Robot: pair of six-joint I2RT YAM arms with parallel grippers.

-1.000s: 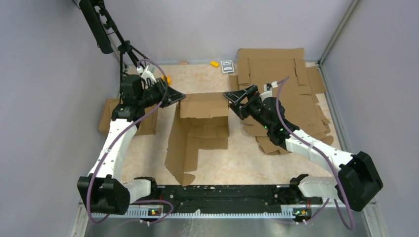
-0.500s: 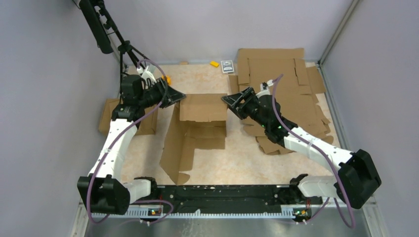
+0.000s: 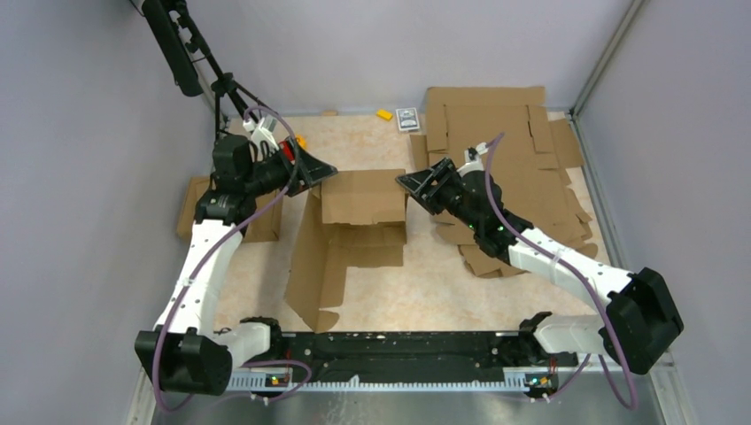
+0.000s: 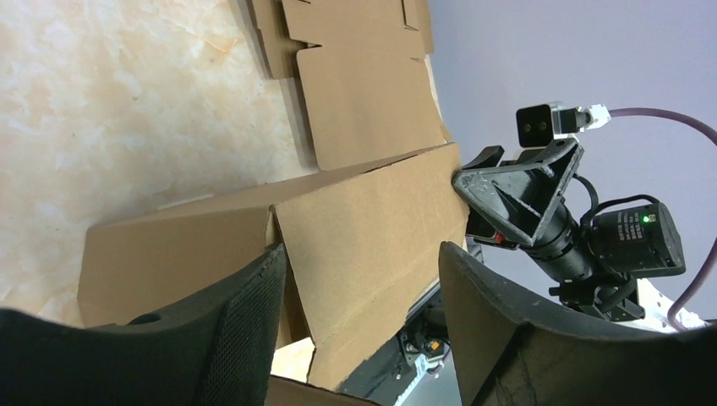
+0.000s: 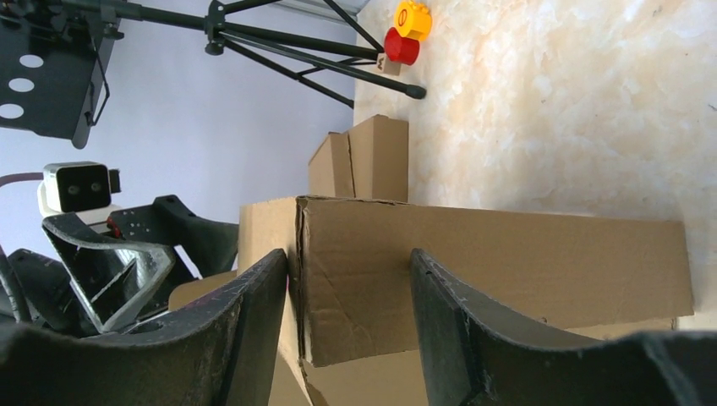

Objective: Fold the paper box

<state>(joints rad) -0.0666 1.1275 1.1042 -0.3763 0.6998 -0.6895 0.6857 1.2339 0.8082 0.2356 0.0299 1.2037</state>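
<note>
The paper box (image 3: 354, 239) lies half-formed mid-table, brown, with its back panel (image 3: 363, 197) standing up and long flaps spread toward me. My left gripper (image 3: 323, 173) is at that panel's left end; in the left wrist view its jaws (image 4: 362, 254) are open, straddling a side flap (image 4: 372, 220) with a gap on the right side. My right gripper (image 3: 406, 183) is at the panel's right end. Its jaws (image 5: 347, 254) are open around the box's corner (image 5: 507, 254), and the left finger (image 5: 254, 321) lies close against the side flap.
A pile of flat slotted cardboard sheets (image 3: 505, 133) fills the back right. Smaller cardboard pieces (image 3: 190, 208) lie at the left. A tripod (image 3: 221, 84) stands at the back left beside red and yellow blocks (image 5: 401, 46). A small dark card (image 3: 407, 118) lies by the back wall.
My left jaws have opened wide off the flap they pinched. My right gripper is still at the panel's right corner, its jaws narrowing. The box has shifted slightly left.
</note>
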